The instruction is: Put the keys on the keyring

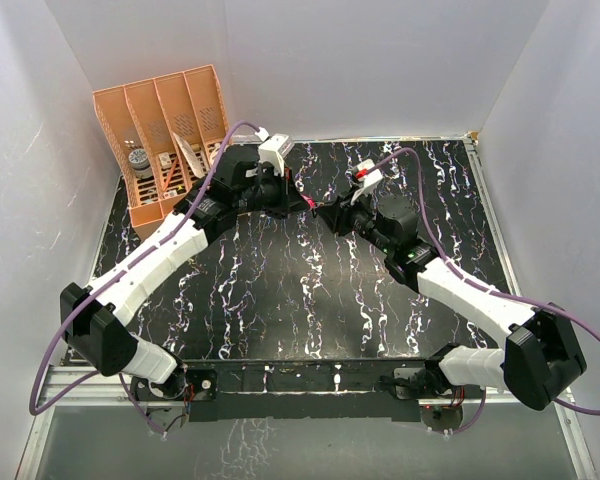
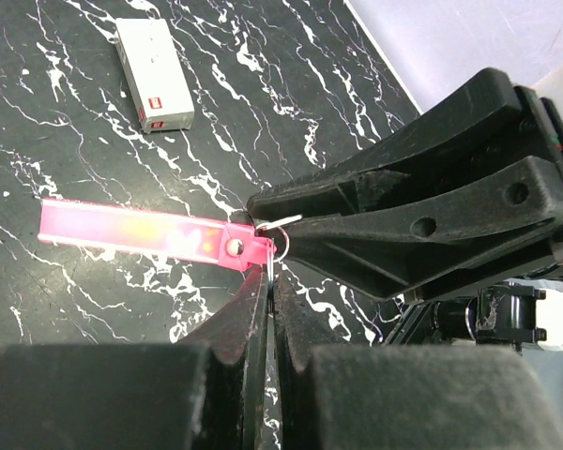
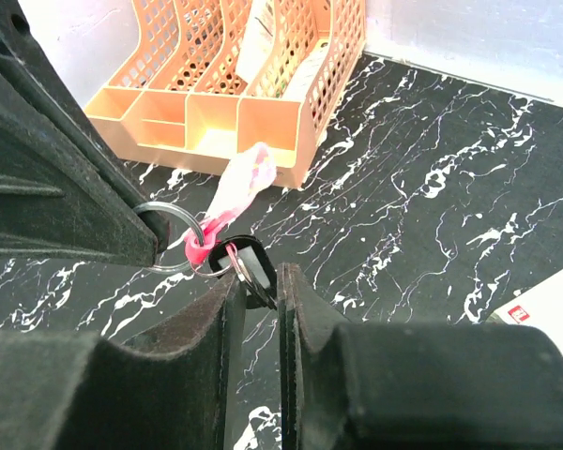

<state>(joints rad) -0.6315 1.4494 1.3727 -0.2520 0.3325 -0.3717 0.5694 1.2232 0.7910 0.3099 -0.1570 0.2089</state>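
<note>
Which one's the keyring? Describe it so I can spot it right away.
Above the black marbled table, look where the two arms' jaws meet, toward the back. The keyring is there: a small wire ring with a bright pink strip tag, unlike the plain white box lying nearby.

Robot lab test cell, white partition walls (image 1: 280,60), black marbled tabletop (image 1: 300,310), orange desk organizer (image 1: 165,130)

My top camera looks steeply down from behind the arm bases over the whole table (image 1: 280,300). Close wrist cameras face each other along the left gripper (image 2: 269,281) and right gripper (image 3: 260,277), sharing the keyring (image 2: 141,230); the right one also catches the keys (image 3: 243,256).
</note>
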